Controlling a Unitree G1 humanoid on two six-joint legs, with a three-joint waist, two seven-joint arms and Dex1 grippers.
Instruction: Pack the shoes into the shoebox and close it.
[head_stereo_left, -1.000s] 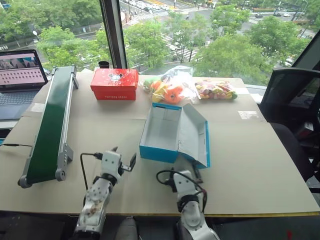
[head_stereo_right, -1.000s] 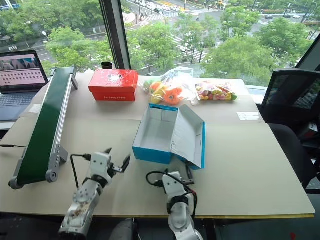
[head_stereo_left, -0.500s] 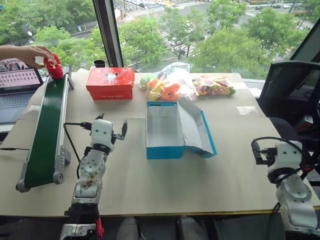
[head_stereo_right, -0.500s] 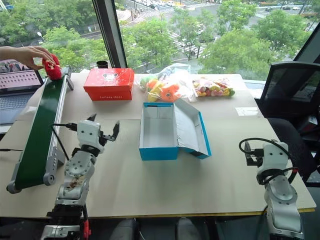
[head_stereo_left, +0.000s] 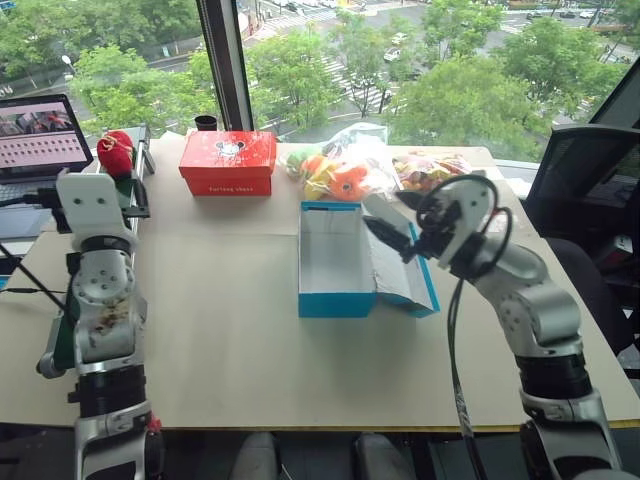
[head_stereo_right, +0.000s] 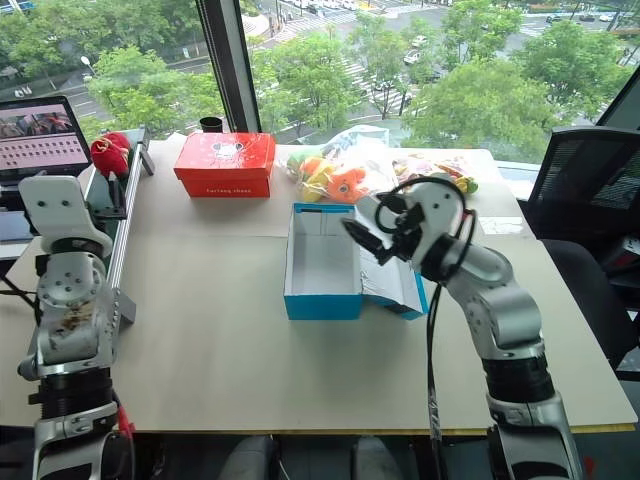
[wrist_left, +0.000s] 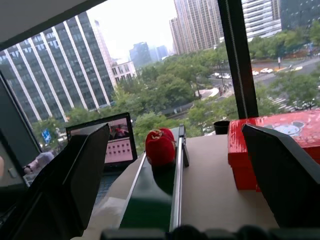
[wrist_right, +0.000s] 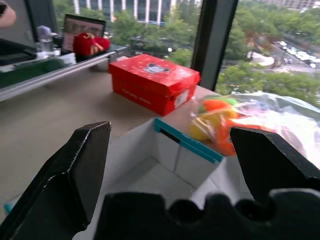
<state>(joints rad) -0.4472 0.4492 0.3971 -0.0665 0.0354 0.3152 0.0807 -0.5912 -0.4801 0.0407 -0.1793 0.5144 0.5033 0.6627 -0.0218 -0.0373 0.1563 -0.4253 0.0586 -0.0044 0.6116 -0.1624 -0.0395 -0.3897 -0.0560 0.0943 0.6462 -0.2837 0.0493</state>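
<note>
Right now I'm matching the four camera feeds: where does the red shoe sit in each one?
Left eye view: red shoe at the conveyor's far end, far left.
Right eye view: red shoe, same spot.
Left wrist view: middle, on the green belt.
Right wrist view.
Shared landmark: the red-orange shoebox.

Two spread black fingers (wrist_right: 82, 172) frame the open shoebox (wrist_right: 165, 165), with a red-orange box (wrist_right: 152, 82) beyond.

Head pair looking down over whole tabletop (head_stereo_left: 230, 330); wrist views low, facing window edge, sharing red-orange shoebox (wrist_left: 272, 145).
</note>
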